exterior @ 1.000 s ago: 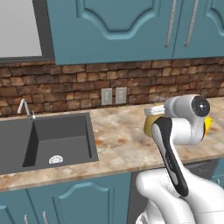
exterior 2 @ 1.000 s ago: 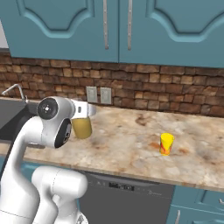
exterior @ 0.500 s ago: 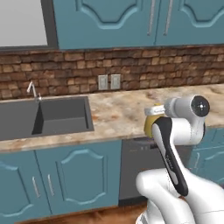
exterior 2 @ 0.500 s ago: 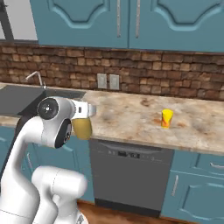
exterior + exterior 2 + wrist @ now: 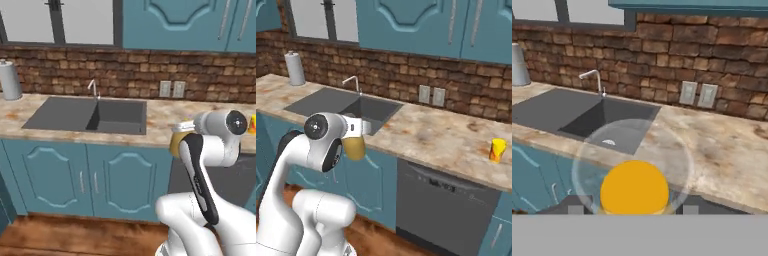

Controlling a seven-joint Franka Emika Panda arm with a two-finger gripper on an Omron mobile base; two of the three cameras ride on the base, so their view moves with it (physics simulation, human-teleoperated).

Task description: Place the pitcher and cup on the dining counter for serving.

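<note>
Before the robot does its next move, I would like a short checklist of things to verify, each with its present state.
1. Pitcher sits between the gripper fingers: ok, its yellow top shows between the two tips in the hand view.
2. Pitcher lifted clear of the sink counter: ok, it hangs in front of the teal cabinet doors.
3. Pitcher upright: ok as far as the right base view shows.
4. Cup standing upright on the sink counter, not yet moved: ok.
5. Dining counter in sight as the target: cannot tell.
6. Path free of the faucet: ok, it stands well apart from the hand.
</note>
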